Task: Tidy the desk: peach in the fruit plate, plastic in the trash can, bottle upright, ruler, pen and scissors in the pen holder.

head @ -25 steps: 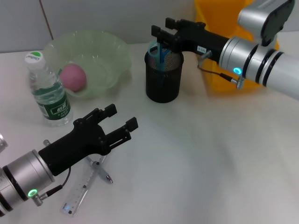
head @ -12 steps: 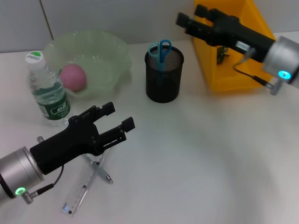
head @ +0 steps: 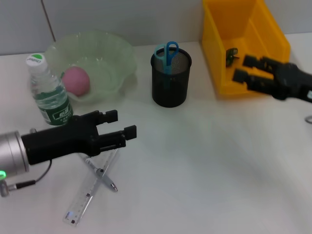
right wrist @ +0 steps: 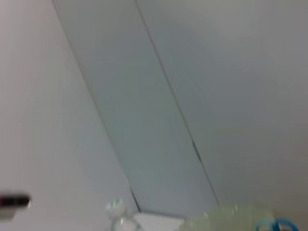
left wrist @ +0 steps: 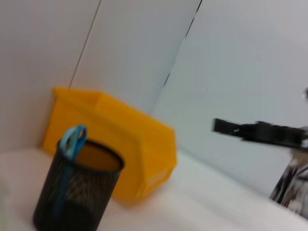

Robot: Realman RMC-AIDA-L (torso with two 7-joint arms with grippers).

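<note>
Ruler (head: 86, 201) lies flat at the lower left of the head view, with the pen (head: 101, 174) crossing its upper end. Left gripper (head: 121, 124) hovers just above them, jaws spread wide, empty. Bottle (head: 48, 94) stands upright at the left edge, beside the fruit plate (head: 121, 58) (upper left), which holds the peach (head: 76, 80). Pen holder (head: 169, 80) sits top centre with the scissors (head: 166, 52) handles-up inside. Right gripper (head: 247, 68) is at the right, in front of the yellow trash can (head: 265, 36), jaws apart, nothing held. Small dark scrap (head: 230, 55) lies inside the bin.
</note>
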